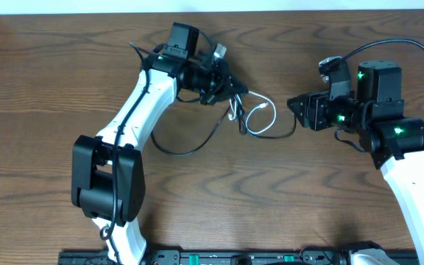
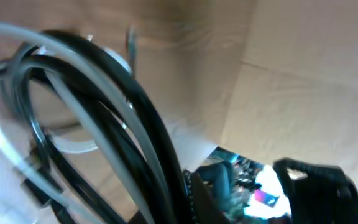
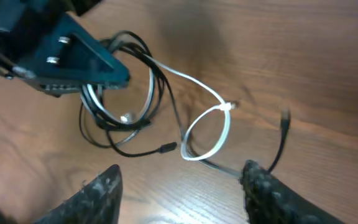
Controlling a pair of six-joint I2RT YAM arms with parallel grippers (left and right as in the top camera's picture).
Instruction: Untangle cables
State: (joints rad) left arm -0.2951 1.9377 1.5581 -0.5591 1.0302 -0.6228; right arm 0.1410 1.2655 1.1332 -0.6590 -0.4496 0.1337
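My left pincer point(image 1: 227, 83) clamps the bunched end of the tangled cables point(image 3: 156, 93); my right pincer point(image 3: 182, 172) gapes empty; the white cable point(image 3: 194, 80) loops in the air point(image 1: 50, 88) between them, just ahead of my right.

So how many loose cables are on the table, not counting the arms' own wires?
2. The white cable loops in mid-air; the black cable arcs beside it. Both bunch at the left gripper, partly hidden.
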